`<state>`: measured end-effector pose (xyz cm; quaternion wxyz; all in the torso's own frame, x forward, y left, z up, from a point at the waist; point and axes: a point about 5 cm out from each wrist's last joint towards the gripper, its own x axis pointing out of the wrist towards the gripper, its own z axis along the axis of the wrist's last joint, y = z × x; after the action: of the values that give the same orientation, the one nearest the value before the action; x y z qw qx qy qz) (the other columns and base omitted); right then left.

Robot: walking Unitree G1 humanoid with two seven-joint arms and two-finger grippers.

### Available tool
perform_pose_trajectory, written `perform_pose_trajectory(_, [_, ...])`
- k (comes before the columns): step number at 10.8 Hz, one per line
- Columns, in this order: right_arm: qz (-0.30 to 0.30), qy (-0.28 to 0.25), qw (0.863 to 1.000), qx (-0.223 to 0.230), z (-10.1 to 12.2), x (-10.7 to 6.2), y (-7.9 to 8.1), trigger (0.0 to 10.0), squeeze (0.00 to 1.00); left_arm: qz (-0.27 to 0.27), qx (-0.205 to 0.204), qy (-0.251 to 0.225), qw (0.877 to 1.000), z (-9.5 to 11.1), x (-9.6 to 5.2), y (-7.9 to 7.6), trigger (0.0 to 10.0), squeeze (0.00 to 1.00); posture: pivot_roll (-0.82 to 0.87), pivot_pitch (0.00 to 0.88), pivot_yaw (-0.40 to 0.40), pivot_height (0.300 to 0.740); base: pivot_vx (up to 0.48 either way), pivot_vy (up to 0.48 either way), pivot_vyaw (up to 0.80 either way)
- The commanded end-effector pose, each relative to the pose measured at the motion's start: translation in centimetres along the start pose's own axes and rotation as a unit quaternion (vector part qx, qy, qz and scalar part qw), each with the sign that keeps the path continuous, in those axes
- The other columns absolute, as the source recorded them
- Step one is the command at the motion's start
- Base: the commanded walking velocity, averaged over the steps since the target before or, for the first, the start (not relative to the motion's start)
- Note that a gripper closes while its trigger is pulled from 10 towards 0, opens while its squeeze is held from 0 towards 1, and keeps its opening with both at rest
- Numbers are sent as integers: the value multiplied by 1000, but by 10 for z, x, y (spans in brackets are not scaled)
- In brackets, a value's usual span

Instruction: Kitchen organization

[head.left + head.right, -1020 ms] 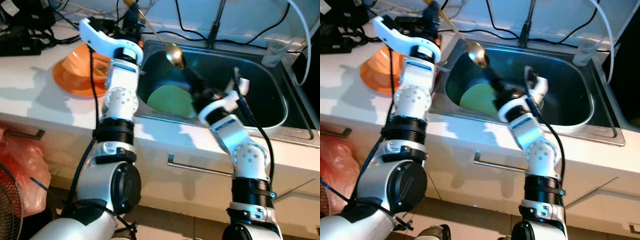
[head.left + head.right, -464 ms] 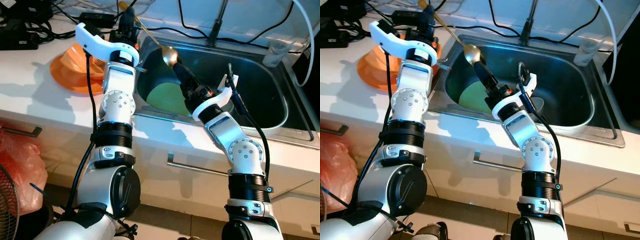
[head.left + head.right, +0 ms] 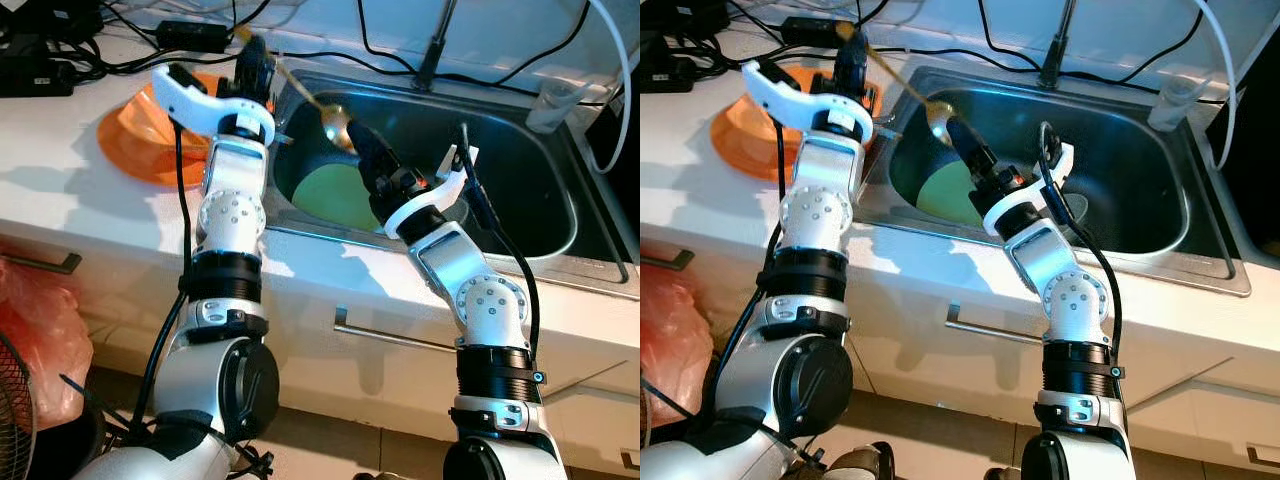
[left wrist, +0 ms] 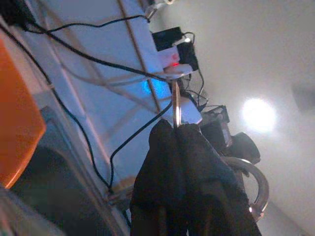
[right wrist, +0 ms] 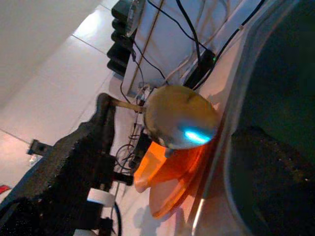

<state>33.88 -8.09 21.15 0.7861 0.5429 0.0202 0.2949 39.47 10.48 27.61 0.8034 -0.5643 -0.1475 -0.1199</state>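
Both left gripper jaws tight on gold spoon handle.

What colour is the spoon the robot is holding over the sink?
The spoon is shiny gold, held by the left gripper. The right wrist view shows it best.

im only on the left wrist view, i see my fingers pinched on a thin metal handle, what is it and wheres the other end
Observer: It is a long gold metal spoon; the left gripper holds its handle end and the bowl hangs over the steel sink.
Operator: wheres the right arm
Observer: The right gripper reaches out over the sink, its fingertips right beside the spoon's bowl.
Operator: has it got the spoon
Observer: I cannot tell; in the right wrist view the bowl sits between the two black fingers, but no contact shows.
Operator: anything under it
Observer: A round green plate lies in the sink below.
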Motion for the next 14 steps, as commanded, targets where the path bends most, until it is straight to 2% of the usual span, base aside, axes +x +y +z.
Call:
perform_pose_trajectory(1, [58, 9, 998, 23, -12, 21, 30, 10000, 0, 22, -42, 32, 998, -32, -13, 6, 0, 0, -89, 113, -73, 740, 0, 0, 0])
perform_pose_trajectory(3, [56, 10, 998, 21, -13, 21, 27, 10000, 0, 22, -55, 47, 997, -38, -15, 4, 0, 0, -87, 115, -72, 740, 0, 0, 0])
perform_pose_trajectory(5, [42, 7, 999, 15, -10, 21, 17, 10000, 0, 9, -54, 72, 996, -48, -18, -2, 0, 0, -85, 115, -71, 740, 0, 0, 0])
perform_pose_trajectory(7, [39, 8, 999, 9, -11, 22, 14, 10000, 0, 7, -56, 80, 995, -52, -21, -4, 0, 0, -79, 117, -70, 740, 0, 0, 0])
perform_pose_trajectory(10, [43, -5, 999, -4, -6, 26, 14, 9725, 0, -2, -73, 98, 993, -59, -28, -15, 0, 0, -72, 121, -69, 740, 0, 0, 0])
perform_pose_trajectory(11, [44, -9, 999, -4, -5, 26, 14, 5216, 0, 3, -75, 101, 992, -60, -30, -13, 0, 0, -72, 121, -69, 740, 0, 0, 0])
perform_pose_trajectory(12, [46, -13, 999, -5, -4, 27, 15, 0, 0, 6, -80, 103, 991, -61, -31, -13, 0, 0, -72, 121, -69, 740, 0, 0, 0])
perform_pose_trajectory(14, [47, -18, 999, -10, -3, 27, 15, 0, 0, 10, -83, 109, 991, -62, -35, -14, 0, 0, -68, 123, -67, 740, 0, 0, 0])
